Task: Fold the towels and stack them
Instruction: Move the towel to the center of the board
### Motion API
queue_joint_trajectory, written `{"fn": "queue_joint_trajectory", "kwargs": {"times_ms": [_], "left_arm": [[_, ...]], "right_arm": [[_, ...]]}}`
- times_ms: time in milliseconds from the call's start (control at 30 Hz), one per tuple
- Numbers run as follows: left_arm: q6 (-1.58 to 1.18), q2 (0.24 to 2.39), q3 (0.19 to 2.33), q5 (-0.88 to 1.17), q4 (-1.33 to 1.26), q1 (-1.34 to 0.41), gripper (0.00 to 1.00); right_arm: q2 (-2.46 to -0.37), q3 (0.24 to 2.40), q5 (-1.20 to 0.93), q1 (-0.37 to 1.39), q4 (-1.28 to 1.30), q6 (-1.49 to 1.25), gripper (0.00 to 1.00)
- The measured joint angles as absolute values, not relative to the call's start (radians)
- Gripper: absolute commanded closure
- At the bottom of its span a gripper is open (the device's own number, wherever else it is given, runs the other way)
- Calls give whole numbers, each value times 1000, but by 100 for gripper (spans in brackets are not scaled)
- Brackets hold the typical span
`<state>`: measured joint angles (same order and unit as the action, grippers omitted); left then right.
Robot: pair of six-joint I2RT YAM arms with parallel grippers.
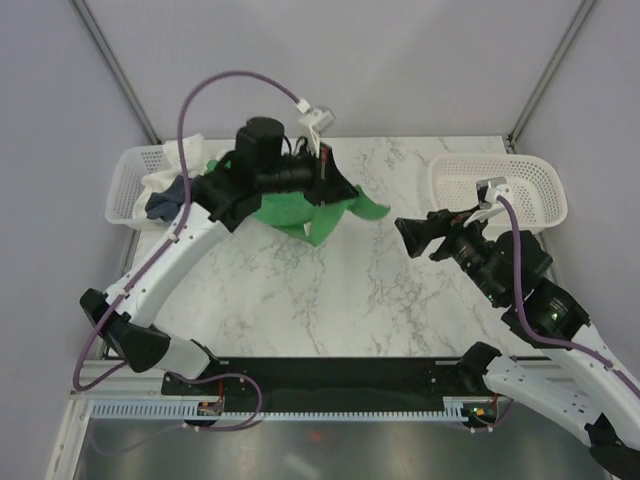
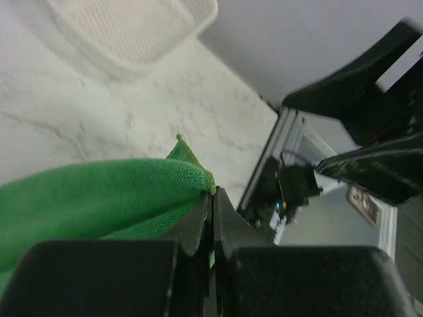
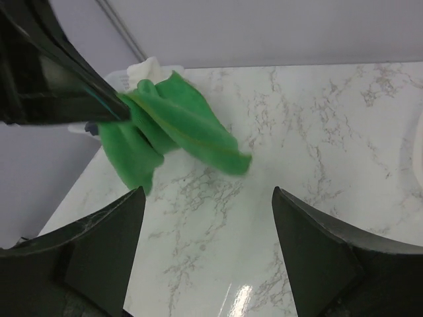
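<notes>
- A white marble-patterned worktop [image 1: 330, 310] between grey walls carries two white mesh baskets, one at the far left corner [image 1: 122, 190] and one at the far right corner [image 1: 552, 190].
- Three towels are in view. A bright green towel [image 1: 290, 214] hangs near the far edge, left of centre. A cream-white towel [image 1: 190, 150] and a navy-blue towel [image 1: 165, 203] lie bunched in the left basket.
- The left gripper [image 2: 212, 198] has its fingers pressed together on a folded edge of the green towel, and the cloth droops away below it.
- The right gripper [image 1: 410, 236] hovers over the right half of the worktop, jaws spread wide and holding nothing, aimed at the green towel.
- In the top view the left arm's wrist covers much of the green towel and part of the left basket.
- The right wrist camera shows the towel hanging in two thick folds, its low end close to the marble; whether it touches cannot be told.
- The left wrist camera shows the pinch itself.
</notes>
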<state>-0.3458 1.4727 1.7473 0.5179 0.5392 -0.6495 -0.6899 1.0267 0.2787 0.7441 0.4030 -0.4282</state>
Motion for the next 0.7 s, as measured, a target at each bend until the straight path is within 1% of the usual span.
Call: {"fn": "queue_joint_trajectory", "kwargs": {"times_ms": [100, 167, 200, 267, 333, 567, 700], "left_arm": [[-390, 1438, 1504, 563, 485, -683, 98], [-412, 1431, 1396, 578, 483, -686, 98], [-421, 1431, 1360, 580, 476, -684, 98], [-429, 1422, 1317, 573, 473, -676, 98], [-428, 1411, 1301, 552, 474, -667, 98], [-426, 1413, 1266, 521, 478, -610, 98], [-422, 1427, 1247, 511, 484, -576, 98]], "right_arm": [[-686, 982, 212, 744, 393, -407, 19], [-699, 920, 153, 744, 364, -389, 22], [-709, 886, 130, 744, 352, -381, 26], [-738, 822, 94, 744, 322, -360, 32], [-780, 762, 66, 744, 280, -339, 33], [-942, 595, -73, 744, 57, -294, 33], [-997, 532, -147, 749, -53, -295, 29]]}}
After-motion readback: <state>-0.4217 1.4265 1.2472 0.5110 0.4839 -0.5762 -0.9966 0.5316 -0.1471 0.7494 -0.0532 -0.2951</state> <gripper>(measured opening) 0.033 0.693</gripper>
